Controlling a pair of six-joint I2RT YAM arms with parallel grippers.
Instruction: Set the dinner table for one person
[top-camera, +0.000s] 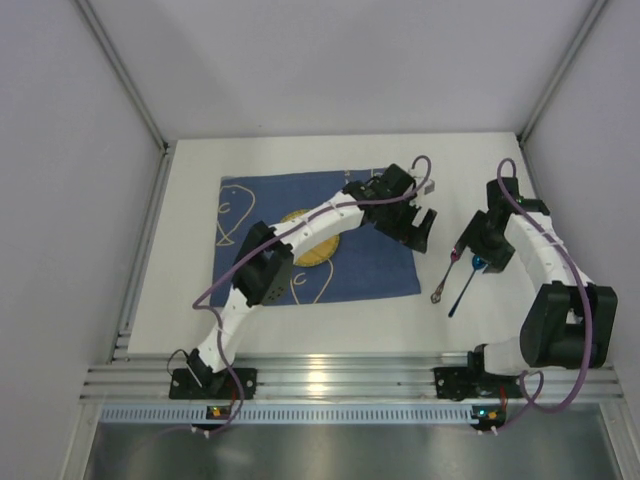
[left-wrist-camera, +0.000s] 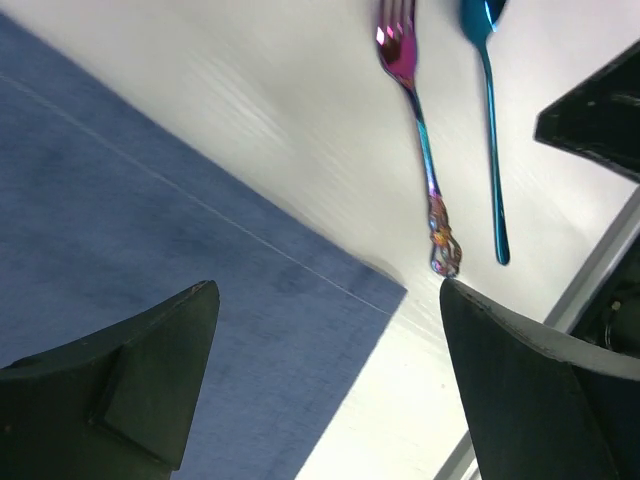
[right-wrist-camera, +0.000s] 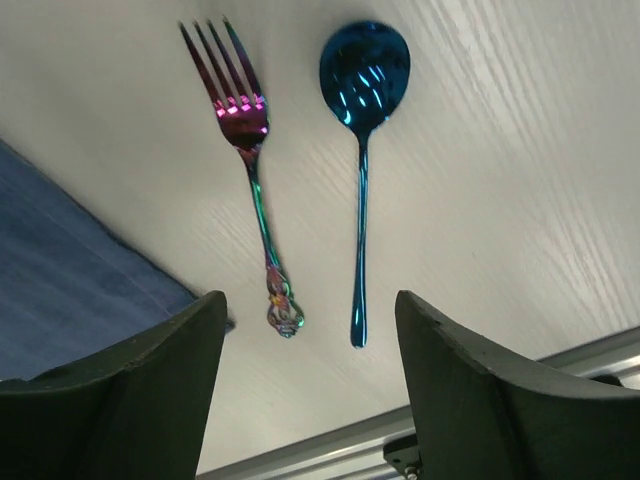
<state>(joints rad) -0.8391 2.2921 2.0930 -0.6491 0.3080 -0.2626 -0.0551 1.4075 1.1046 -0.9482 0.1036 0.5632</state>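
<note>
- Top view: the dinner table (top-camera: 190, 320) is the big white surface under everything. The blue mat (top-camera: 370, 270) sits left of centre with a yellow plate (top-camera: 312, 255) on it, mostly hidden by the left arm.
- The fork (top-camera: 446, 278) and spoon (top-camera: 464, 290) are on bare table just off the mat's right edge. They're side by side, with the fork between the mat and the spoon. Both run diagonally, heads at the far end.
- The right gripper (top-camera: 478, 250) hovers over the heads, so I'd say it's the nearer one. The left gripper (top-camera: 418, 230) hangs over the mat's right edge.
- Left wrist view: left gripper (left-wrist-camera: 330, 380) is spread wide with nothing in it. The mat (left-wrist-camera: 150, 250) corner is below it, and the fork (left-wrist-camera: 420, 140) and spoon (left-wrist-camera: 490, 130) are further out past that corner. The dark shape at the right edge is probably the other arm, so it could get crowded.
- Right wrist view: right gripper (right-wrist-camera: 310, 390) is also wide and empty. The fork (right-wrist-camera: 255, 170) and spoon (right-wrist-camera: 362, 150) are straight ahead with their handle ends pointing at the gap. The mat (right-wrist-camera: 70, 270) corner is just beside the fork's handle tip. Nothing blocks the way.
</note>
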